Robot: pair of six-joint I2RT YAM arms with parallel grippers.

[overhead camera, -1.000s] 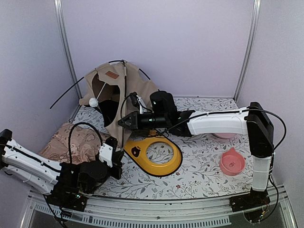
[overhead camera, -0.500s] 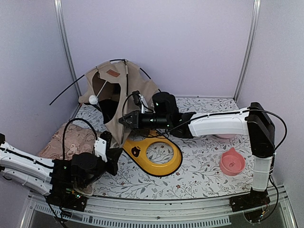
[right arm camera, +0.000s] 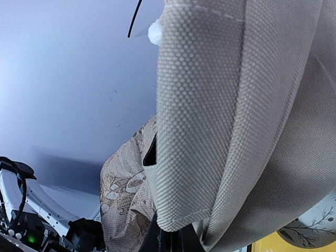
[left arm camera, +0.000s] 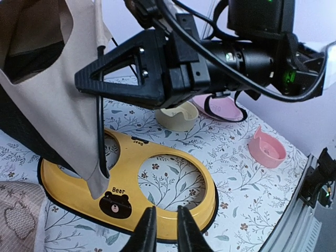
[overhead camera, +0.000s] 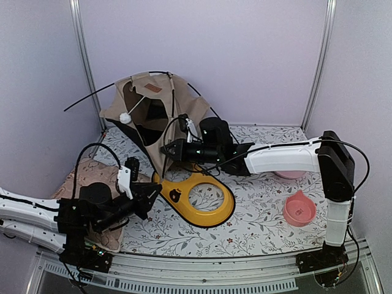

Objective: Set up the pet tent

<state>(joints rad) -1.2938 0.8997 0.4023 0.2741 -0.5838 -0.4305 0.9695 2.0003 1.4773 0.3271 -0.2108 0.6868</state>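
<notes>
The pet tent [overhead camera: 153, 104] stands behind the yellow tray [overhead camera: 208, 214], at the far left of the desk [overhead camera: 257, 208]. Its tan fabric is partly raised on thin black poles. A lower corner of the cloth hangs down to the tray's left end and overlaps its rim. The white pompom [overhead camera: 125, 118] dangles at the tent's dark opening, and the brown label patch [overhead camera: 152, 89] sits high on the cloth, both further behind the tray.

The right end effector [overhead camera: 165, 150] reaches over the back-left of the tray. Its fingers are pressed together, pinching the tent's front edge. In the left wrist view the black fingertips [left arm camera: 84, 80] clamp where a black pole [left arm camera: 101, 131] runs down the hem. The right wrist view shows the same fingers [right arm camera: 169, 239] closed on the folded seam.

The left end effector [overhead camera: 156, 191] hovers just off the tray's near-left rim. Its two fingers [left arm camera: 149, 231] are parted by a narrow gap. Nothing lies between them, and they touch neither tray nor tent.

Left of the tray lies the patterned cushion [overhead camera: 92, 174], under the left arm. A pink bowl [overhead camera: 299, 211] sits well to the tray's right.
</notes>
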